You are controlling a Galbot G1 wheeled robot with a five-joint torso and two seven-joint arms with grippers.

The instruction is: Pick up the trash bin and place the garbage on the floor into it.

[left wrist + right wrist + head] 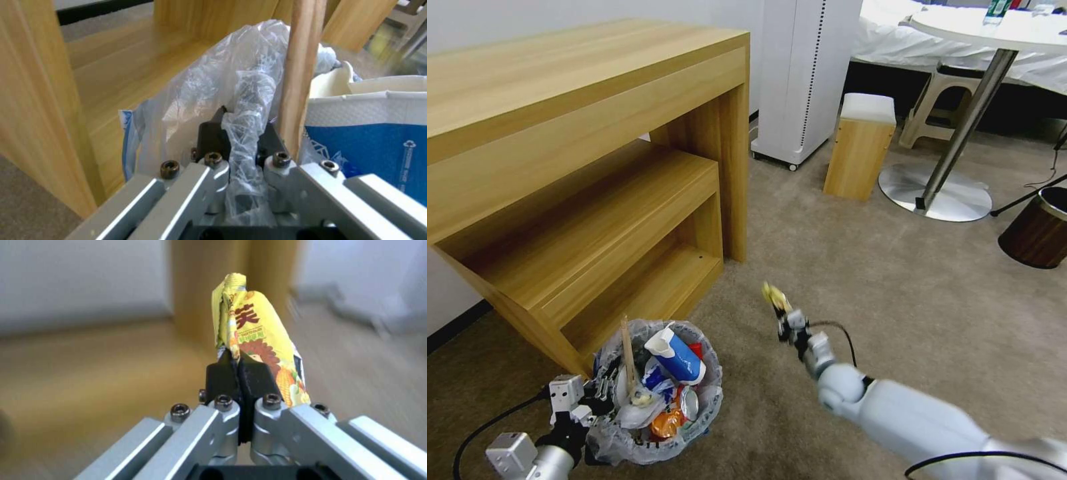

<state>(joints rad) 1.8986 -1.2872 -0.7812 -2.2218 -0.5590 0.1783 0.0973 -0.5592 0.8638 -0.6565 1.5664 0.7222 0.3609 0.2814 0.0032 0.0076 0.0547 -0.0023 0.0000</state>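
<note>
Here the round trash bin (657,400), lined with crinkled translucent plastic, sits low beside the wooden shelf unit (587,193), stuffed with a blue-white carton (677,355), wooden stick (628,353) and crushed orange can (668,421). The left tool (602,390) pinches its bag rim. The right tool (782,319), above beige carpet (894,293), clamps a glossy yellow wrapper (253,340).

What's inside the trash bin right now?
The trash bin holds a blue-white carton, wooden stick, crushed orange can and red wrapper; anything beneath is covered.
</note>
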